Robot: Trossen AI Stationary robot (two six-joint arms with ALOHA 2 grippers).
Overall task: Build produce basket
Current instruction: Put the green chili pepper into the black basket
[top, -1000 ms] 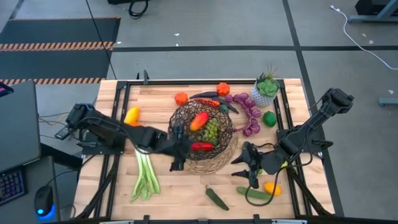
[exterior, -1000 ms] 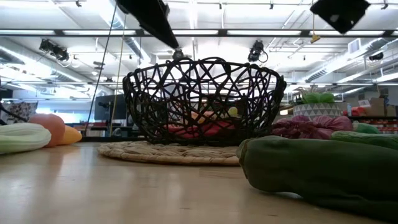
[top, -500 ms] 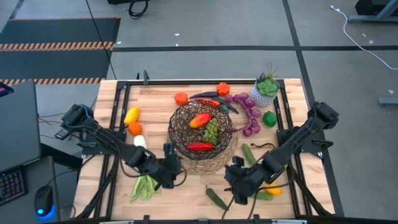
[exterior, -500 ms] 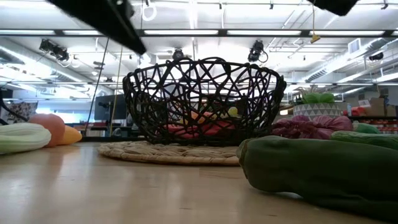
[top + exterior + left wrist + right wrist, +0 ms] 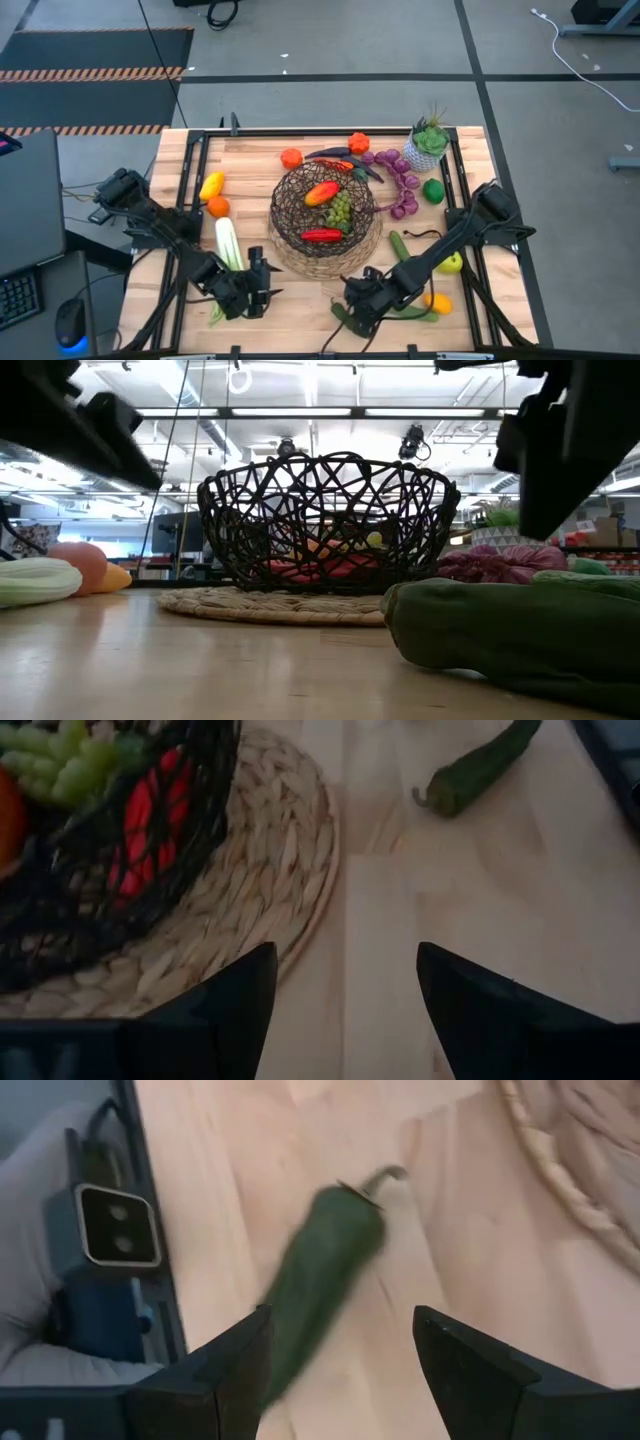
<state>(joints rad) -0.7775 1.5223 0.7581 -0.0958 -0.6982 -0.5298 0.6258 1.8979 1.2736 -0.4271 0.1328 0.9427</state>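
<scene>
The dark wire basket (image 5: 325,212) stands on its tan wicker base (image 5: 270,870) at the table's middle and holds a red pepper, an orange pepper and green grapes. My left gripper (image 5: 262,285) is open and empty near the table's near edge, left of the basket, beside the leek (image 5: 228,244). My right gripper (image 5: 352,302) is open and empty just over a dark green pepper (image 5: 320,1270) that lies flat on the table near the near edge (image 5: 346,319). Its fingers are above the pepper without touching it.
Purple grapes (image 5: 400,185), a potted plant (image 5: 428,145), orange (image 5: 291,157) and dark peppers (image 5: 335,153) lie behind and right of the basket. Cucumbers (image 5: 398,245), an apple (image 5: 452,263) and an orange (image 5: 437,302) lie at the near right. A yellow pepper (image 5: 211,185) lies at the left.
My left gripper has drawn back from the basket's near-left rim toward the table's near edge and left. My right gripper has gone from the near right of the basket toward the near edge and left, over the dark green pepper.
</scene>
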